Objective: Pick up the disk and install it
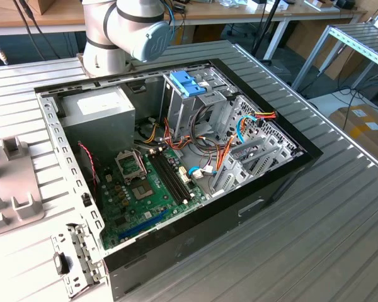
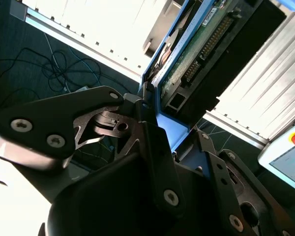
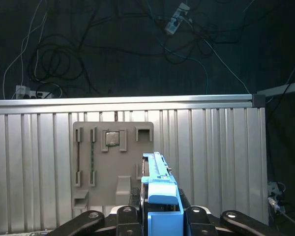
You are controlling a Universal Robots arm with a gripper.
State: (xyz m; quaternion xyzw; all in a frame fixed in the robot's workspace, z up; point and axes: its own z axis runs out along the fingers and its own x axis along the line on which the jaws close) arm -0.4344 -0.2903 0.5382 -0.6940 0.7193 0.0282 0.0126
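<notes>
Gripper [image 3: 160,219] clamped on the disk [image 3: 159,177]. You see it held on edge by its blue carrier, clear above the ribbed table [image 3: 216,162] and grey fixture [image 3: 113,162] (an edgewise hold probably suits sliding it into a bay). The case [image 1: 271,182] lies open, drive cage [image 1: 176,107] exposed.

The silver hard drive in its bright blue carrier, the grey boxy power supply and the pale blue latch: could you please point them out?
silver hard drive [image 3: 162,192]: first wrist view, blue carrier tab.
grey power supply [image 1: 97,102]: exterior view, top face.
pale blue latch [image 1: 189,83]: exterior view, its middle.
</notes>
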